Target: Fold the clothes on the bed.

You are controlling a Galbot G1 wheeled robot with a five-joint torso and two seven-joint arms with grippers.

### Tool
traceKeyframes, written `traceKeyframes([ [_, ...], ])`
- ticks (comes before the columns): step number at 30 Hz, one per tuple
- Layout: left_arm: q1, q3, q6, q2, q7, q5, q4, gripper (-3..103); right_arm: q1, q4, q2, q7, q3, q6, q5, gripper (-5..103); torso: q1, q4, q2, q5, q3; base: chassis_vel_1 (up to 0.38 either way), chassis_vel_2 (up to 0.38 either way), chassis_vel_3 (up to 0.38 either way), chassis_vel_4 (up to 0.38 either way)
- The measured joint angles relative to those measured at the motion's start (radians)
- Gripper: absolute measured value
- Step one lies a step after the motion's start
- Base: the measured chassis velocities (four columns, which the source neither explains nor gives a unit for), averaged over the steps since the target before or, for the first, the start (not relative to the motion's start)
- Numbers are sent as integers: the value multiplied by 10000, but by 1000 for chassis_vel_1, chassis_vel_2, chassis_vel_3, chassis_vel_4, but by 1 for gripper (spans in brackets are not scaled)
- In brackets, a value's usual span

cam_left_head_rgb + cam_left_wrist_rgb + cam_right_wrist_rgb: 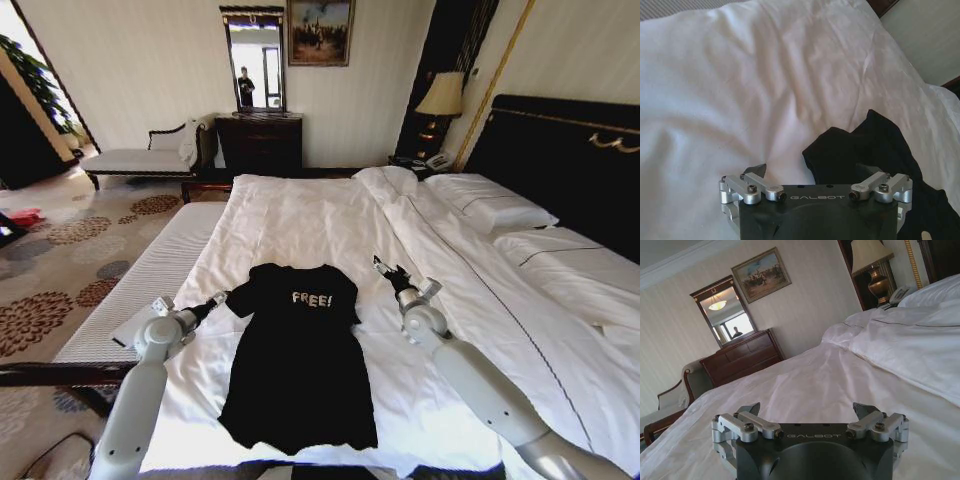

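Observation:
The clothes, one black T-shirt with white "FREE!" lettering, lie flat and spread out on the white bed, collar toward the bed's far side. My left gripper is open at the tip of the shirt's left sleeve; in the left wrist view the gripper has one finger over the black sleeve and the other over the white duvet. My right gripper is open just above the duvet, a little to the right of the right sleeve and apart from it. In the right wrist view that gripper has nothing between its fingers.
White pillows lie against the dark headboard at the right. A lamp stands on the nightstand. A dark dresser with a mirror and a pale chaise bench stand beyond the bed's far side. Patterned carpet lies left of the bed.

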Motion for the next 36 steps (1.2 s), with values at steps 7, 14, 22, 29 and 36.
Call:
traceKeyframes([
  [7, -331, 71, -392, -292, 472, 377, 561, 100, 286, -396, 143, 36, -302, -23, -120, 100, 1, 0, -1, 0, 0, 0, 0, 0, 0],
  [14, -376, 162, -541, -477, 851, 676, 731, 76, 513, -598, 283, 116, -528, -56, -241, 100, 1, 0, -3, 1, 1, 0, 0, 0, 0],
  [22, -444, 285, -662, -723, 1028, 899, 796, 48, 503, -646, 307, 200, -541, -76, -315, 100, 1, -2, -2, 0, 1, 0, 0, 0, 0],
  [29, -326, 271, -961, -887, 1278, 1386, 550, 21, 264, -610, 295, 254, -397, -112, -453, 100, 1, -2, -2, 0, 0, 0, 0, 0, 0],
  [36, -209, 118, -1184, -766, 1355, 1467, 180, 2, 190, -526, 265, 280, -326, -141, -482, 100, 2, 0, -3, -1, 0, 0, 0, 0, 0],
])
